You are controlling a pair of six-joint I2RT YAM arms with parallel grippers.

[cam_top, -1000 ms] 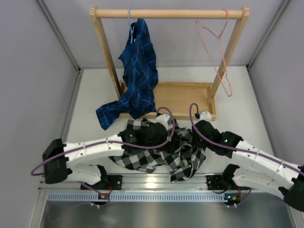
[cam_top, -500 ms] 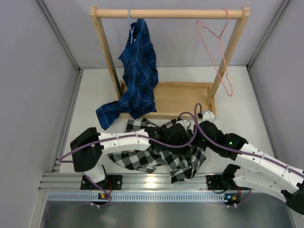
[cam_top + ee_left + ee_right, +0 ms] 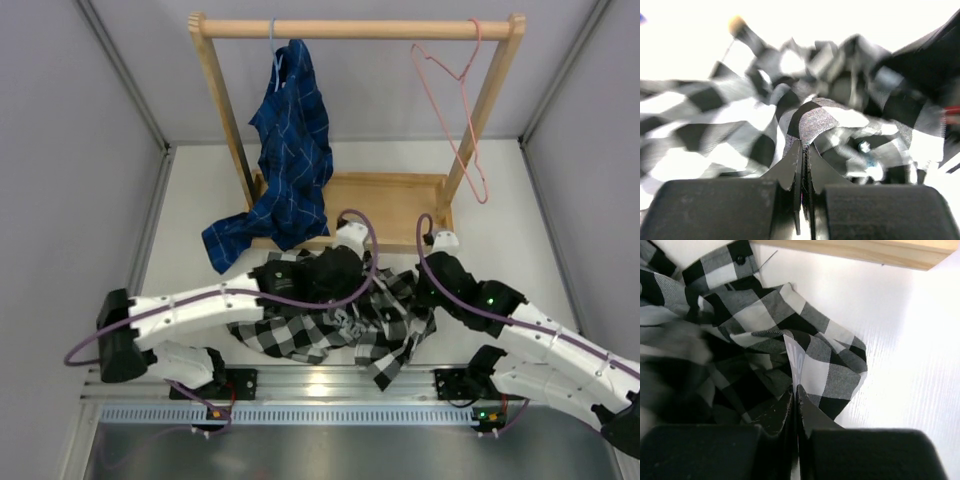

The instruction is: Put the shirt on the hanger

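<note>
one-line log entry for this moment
left gripper shut on shirt | right gripper shut on shirt | shirt bunched on table | hanger empty on rack rail | not yet hung

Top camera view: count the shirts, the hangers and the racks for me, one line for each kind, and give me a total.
Shirts: 2, the black-and-white check shirt and the dark blue shirt
Hangers: 2, the pink hanger and the light blue hanger
Racks: 1, the wooden rack
Total: 5
</note>
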